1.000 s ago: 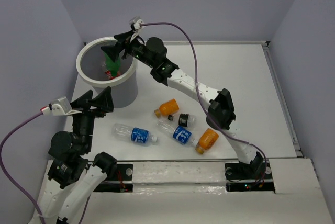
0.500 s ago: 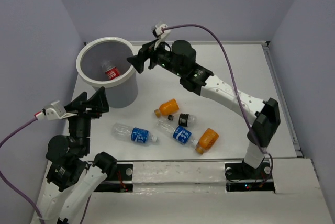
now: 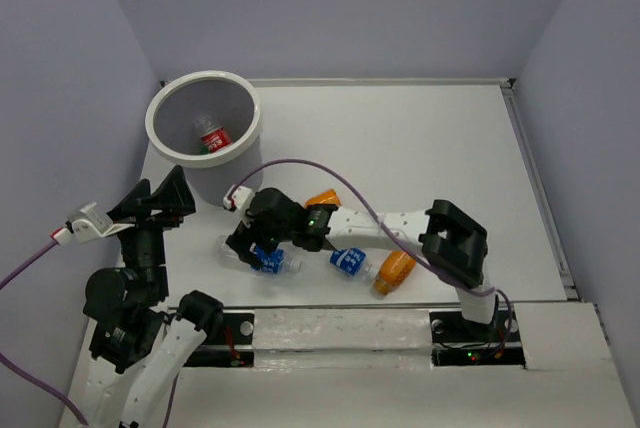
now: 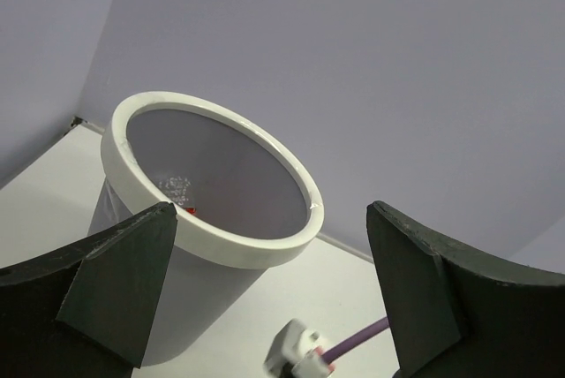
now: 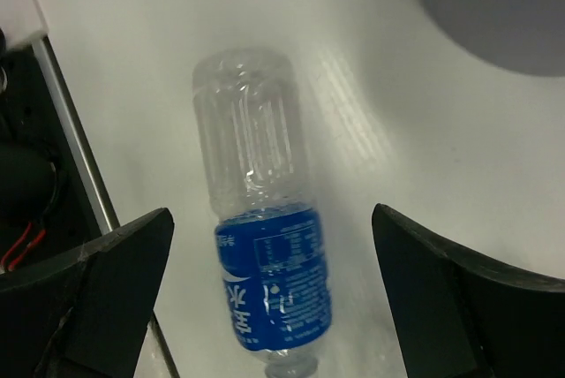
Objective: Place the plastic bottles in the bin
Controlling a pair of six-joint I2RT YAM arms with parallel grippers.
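Right gripper [image 3: 243, 240] is coming back from the bin [image 3: 153, 123] and is now hanging low over the leftmost blue-label bottle [image 3: 266, 258]. Its jaws are standing wide, straddling the bottle's body in the wrist view without touching it; I'd say it is lining up for a pinch across the sides. Left gripper [image 3: 160, 198] is idling beside the bin, jaws spread, gripping nothing, probably keeping out of the way. Red-label bottle [image 3: 212, 136] is lying inside the bin. Second blue-label bottle [image 3: 348, 260], orange bottle [image 3: 397, 268] and another orange bottle [image 3: 322, 198] are waiting on the table [image 3: 450, 148].
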